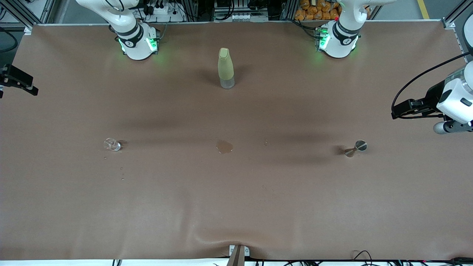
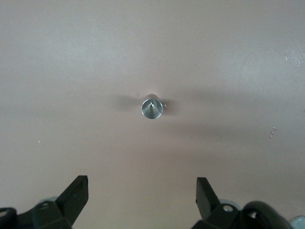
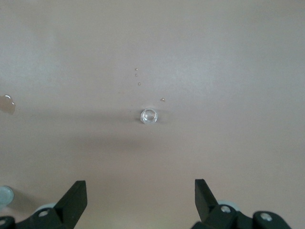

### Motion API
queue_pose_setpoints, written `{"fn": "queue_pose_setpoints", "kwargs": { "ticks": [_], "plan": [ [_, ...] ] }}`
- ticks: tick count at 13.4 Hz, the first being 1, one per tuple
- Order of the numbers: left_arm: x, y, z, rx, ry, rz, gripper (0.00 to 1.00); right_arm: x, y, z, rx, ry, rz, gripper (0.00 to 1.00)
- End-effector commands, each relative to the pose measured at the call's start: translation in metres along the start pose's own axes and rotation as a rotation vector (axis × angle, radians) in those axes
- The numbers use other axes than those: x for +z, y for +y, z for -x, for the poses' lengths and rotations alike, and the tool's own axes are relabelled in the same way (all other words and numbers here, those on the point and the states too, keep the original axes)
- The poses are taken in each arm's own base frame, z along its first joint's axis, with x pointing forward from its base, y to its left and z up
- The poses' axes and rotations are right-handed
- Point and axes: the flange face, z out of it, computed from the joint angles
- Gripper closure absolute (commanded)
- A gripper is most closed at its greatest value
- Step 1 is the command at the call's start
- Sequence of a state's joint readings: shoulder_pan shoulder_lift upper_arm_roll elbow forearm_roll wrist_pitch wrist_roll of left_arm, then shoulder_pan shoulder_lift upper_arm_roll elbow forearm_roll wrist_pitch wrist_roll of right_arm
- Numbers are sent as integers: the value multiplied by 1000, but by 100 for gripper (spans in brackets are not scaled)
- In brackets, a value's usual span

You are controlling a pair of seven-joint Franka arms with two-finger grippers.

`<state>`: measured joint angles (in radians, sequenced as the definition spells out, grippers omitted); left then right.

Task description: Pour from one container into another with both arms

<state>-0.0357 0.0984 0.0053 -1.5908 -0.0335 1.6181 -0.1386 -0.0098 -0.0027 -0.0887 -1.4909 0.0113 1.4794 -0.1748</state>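
Observation:
The tiny clear glass cup (image 1: 112, 144) stands upright on the brown table toward the right arm's end, with a few droplets beside it. In the right wrist view the cup (image 3: 148, 116) lies well below and clear of my right gripper (image 3: 140, 193), which is open and empty. The steel jigger (image 1: 356, 147) stands toward the left arm's end. My left gripper (image 2: 142, 191) hangs open and empty high over the table, apart from the jigger (image 2: 152, 107). In the front view the left gripper (image 1: 398, 110) and the right gripper (image 1: 22, 81) sit at the table's two ends.
A tall yellow-green bottle (image 1: 225, 68) with a clear base stands between the two arm bases. A small puddle (image 1: 224, 146) lies on the brown cover midway between cup and jigger. The cover is wrinkled near the front edge.

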Motion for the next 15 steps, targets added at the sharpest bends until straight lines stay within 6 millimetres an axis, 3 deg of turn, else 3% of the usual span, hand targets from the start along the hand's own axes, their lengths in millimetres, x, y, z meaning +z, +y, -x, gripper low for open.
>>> {"fn": "queue_pose_setpoints", "kwargs": {
  "ticks": [1,4,9,13,15],
  "plan": [
    [-2,2,0,12,8,-1,0,0,0,3,5,-13,20,0],
    [-1,3,0,13,9,-4,0,4,8,7,23,-50,12,0],
    [-1,3,0,13,7,-4,0,7,-4,7,-32,-72,14,0],
    [-1,3,0,15,9,-4,0,23,2,-8,-34,-49,-74,0],
    [-1,2,0,13,7,-4,0,37,14,-18,-192,-37,-97,0]
  ]
}}
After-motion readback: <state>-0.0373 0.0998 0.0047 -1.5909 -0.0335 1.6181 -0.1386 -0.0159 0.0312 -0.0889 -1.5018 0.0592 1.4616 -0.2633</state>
